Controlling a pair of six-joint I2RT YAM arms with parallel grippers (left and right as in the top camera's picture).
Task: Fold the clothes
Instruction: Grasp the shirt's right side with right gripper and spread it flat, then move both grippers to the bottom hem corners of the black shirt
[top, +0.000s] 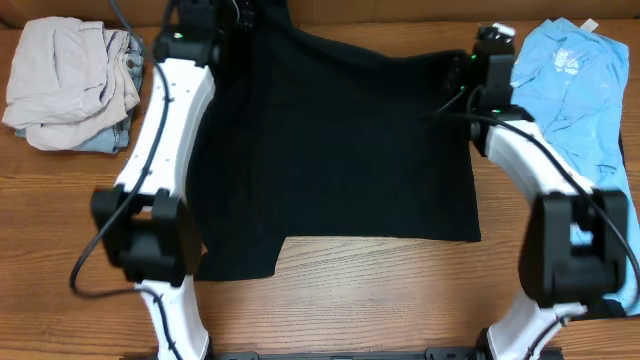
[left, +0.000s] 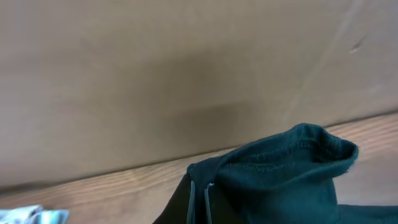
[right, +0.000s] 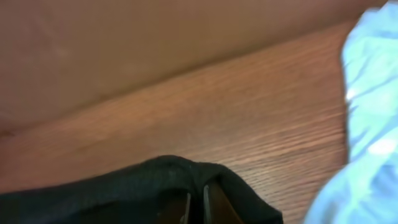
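My left claw and right claw each clamped on black T-shirt far edge; light blue shirt just right of it.

Robotics lab — wood-grain table, white left arm, white right arm

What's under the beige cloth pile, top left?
Pale blue denim-like fabric peeks out below and to the right of the beige cloth, both on the wooden table. How far it extends underneath is covered.
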